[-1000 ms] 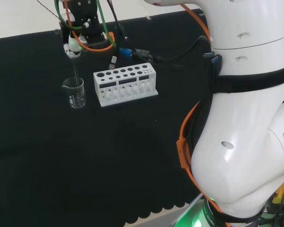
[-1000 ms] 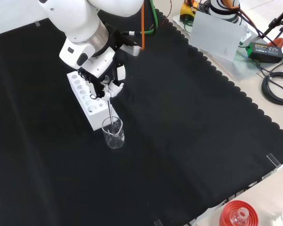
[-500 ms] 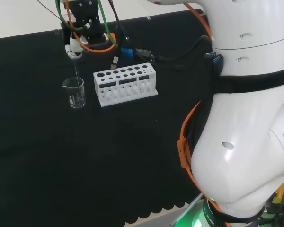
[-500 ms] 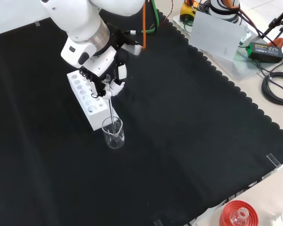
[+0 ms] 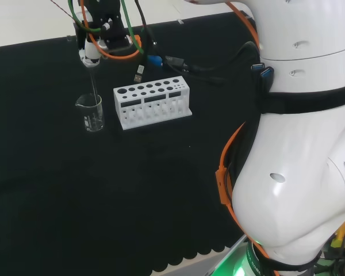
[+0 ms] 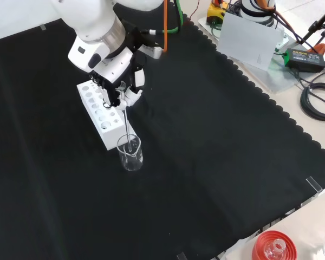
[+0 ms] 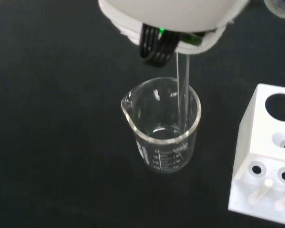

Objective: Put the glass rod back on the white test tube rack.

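Head view: hand (image 5: 91,50) pinching rod (image 5: 94,86) upright, lower end inside beaker (image 5: 91,113), left of rack (image 5: 153,103)
Front view: rod (image 6: 128,129) dips into beaker (image 6: 130,153) just below rack (image 6: 102,114)
Wrist view: rod (image 7: 183,97) near beaker wall

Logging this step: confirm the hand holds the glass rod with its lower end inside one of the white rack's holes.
Wrong on one point. The hand does hold the glass rod, but its lower end is inside the beaker beside the white rack, not in a rack hole; the wrist view shows it.
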{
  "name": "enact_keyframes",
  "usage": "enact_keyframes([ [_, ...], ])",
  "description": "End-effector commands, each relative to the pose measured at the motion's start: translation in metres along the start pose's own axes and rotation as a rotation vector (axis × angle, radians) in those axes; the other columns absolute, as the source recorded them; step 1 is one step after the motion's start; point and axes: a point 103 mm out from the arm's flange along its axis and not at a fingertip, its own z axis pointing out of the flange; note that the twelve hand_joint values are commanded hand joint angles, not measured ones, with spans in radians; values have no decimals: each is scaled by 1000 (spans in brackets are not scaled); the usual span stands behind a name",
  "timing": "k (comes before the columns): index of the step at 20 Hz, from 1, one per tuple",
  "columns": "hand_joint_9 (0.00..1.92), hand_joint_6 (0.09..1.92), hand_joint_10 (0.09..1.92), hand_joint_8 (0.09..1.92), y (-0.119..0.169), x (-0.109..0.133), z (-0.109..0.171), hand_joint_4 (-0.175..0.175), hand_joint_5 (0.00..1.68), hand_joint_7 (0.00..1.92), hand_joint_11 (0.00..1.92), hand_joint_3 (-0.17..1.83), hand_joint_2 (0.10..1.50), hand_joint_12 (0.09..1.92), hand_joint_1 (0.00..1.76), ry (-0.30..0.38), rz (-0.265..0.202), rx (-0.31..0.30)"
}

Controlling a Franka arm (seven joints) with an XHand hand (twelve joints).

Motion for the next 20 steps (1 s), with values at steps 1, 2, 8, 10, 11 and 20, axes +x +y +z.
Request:
enact_keyframes([
  [1, 1823, 586, 177, 602, -5, 4, -9, -175, 1205, 1438, 1599, 693, 625, 573, 1331, 10, 10, -10],
  [2, 1823, 586, 177, 602, -6, 4, -11, -175, 1205, 1438, 1599, 693, 625, 573, 1331, 14, 8, -14],
  [8, 1824, 587, 175, 603, -12, 5, -22, -175, 1204, 1437, 1598, 692, 625, 573, 1331, 11, 1, -26],
  [10, 1824, 587, 175, 604, -14, 5, -25, -175, 1204, 1437, 1598, 692, 626, 573, 1331, 8, 3, -28],
  [11, 1824, 587, 175, 604, -15, 5, -26, -175, 1204, 1437, 1597, 691, 626, 573, 1331, 10, 3, -30],
  [20, 1824, 588, 173, 605, -41, -12, -63, -175, 1203, 1436, 1596, 690, 627, 574, 1331, 28, 33, -70],
])
